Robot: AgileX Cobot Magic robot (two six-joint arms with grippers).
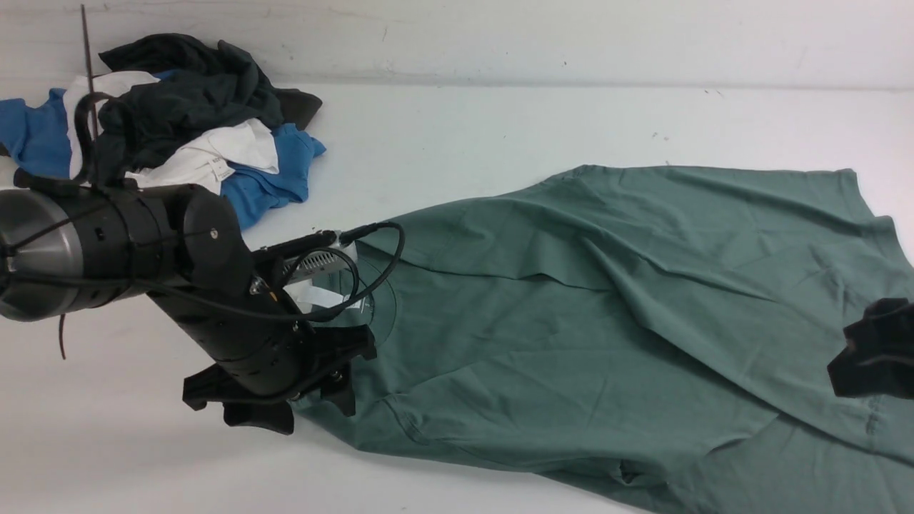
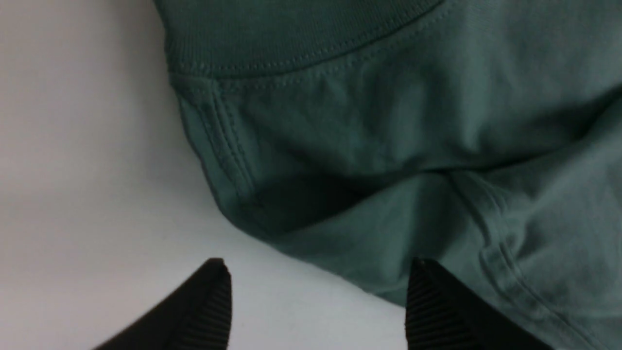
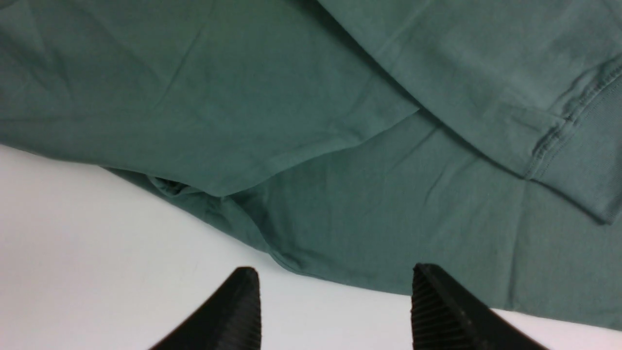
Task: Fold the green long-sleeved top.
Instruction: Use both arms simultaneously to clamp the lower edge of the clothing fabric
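The green long-sleeved top (image 1: 607, 300) lies spread over the white table from the middle to the right, loosely creased, one layer folded over its body. Its collar end with a white neck label (image 1: 314, 296) points left, partly hidden by my left arm. My left gripper (image 1: 285, 410) hangs at that end by the shoulder. In the left wrist view the gripper (image 2: 316, 265) is open and empty, with the ribbed collar (image 2: 291, 39) beyond it. My right gripper (image 1: 875, 357) hovers over the top at the far right. In the right wrist view the gripper (image 3: 334, 268) is open by the top's edge (image 3: 301, 262).
A pile of dark charcoal, white and blue garments (image 1: 186, 121) sits at the back left of the table (image 1: 464, 128). A thin upright rod (image 1: 87, 64) and cables are attached to my left arm, in front of that pile.
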